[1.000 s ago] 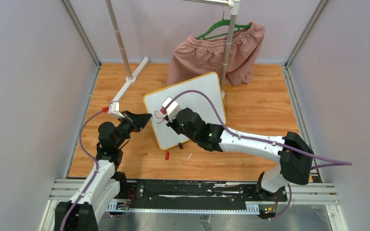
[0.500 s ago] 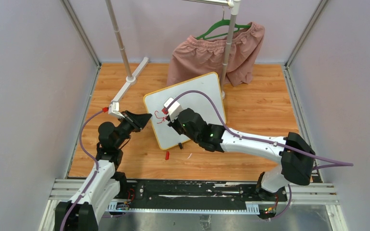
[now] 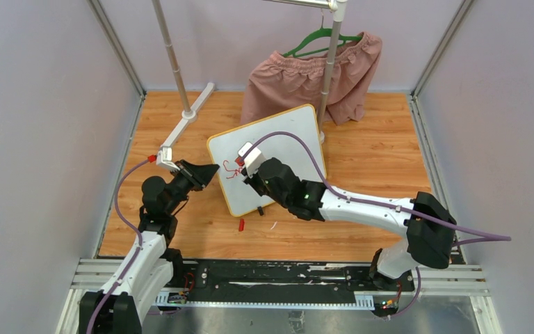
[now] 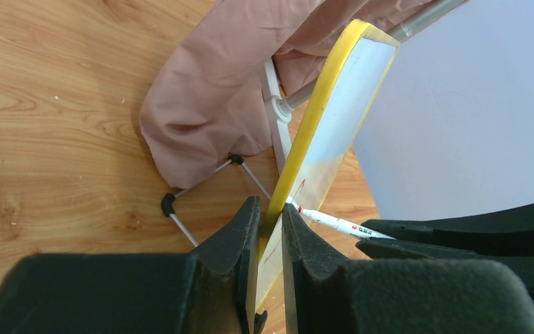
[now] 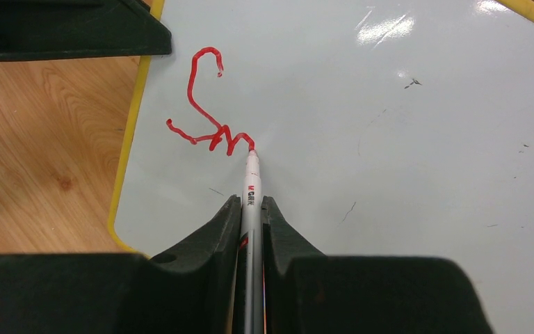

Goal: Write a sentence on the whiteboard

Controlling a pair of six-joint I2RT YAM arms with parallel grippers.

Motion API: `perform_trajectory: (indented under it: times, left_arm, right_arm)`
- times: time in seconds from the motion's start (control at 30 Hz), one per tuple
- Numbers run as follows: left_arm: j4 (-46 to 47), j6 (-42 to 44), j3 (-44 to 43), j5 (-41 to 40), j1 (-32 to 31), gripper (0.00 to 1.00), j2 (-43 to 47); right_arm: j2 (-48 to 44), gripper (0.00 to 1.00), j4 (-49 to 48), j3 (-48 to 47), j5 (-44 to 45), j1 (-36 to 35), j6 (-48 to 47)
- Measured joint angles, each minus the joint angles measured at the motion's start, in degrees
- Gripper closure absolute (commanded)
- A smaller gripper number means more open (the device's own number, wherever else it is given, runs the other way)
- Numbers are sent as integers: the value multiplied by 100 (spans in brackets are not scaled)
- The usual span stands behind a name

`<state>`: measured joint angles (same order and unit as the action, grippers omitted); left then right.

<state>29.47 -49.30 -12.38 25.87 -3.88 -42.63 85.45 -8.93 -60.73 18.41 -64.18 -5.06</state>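
Spreading under everything, a light wooden bench (image 3: 382,160) carries the whole scene. At its far edge stands a clothes rack of pale metal poles (image 3: 174,62), and dusty-pink gathered fabric shorts (image 3: 299,76) hang from it on a green plastic hanger (image 3: 316,38).

A rectangular white whiteboard with rounded corners and a thin yellow rim (image 3: 299,122) sits askew near the middle of the bench, its far right corner just in front of the shorts. The left arm's black fingers (image 4: 270,216) are closed on the board's left rim, one on each face.

The right arm reaches across the board from the bench's right side, and its fingers (image 5: 250,205) clamp the barrel of a slim white marker pen with a red tip (image 5: 252,188). The tip touches the board near its left edge, at the end of the red cursive writing (image 5: 205,132), which so far reads roughly "Sm".

A small red cap-like piece (image 3: 241,224) lies on the bench just off the board's near corner.
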Motion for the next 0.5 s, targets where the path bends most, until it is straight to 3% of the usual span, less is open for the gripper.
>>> perform_trajectory:
  times: [0.5]
  left_arm:
    - [0,0,0,2,0,100,0]
  right_arm:
    - [-17,100,0,33,-42,11,15]
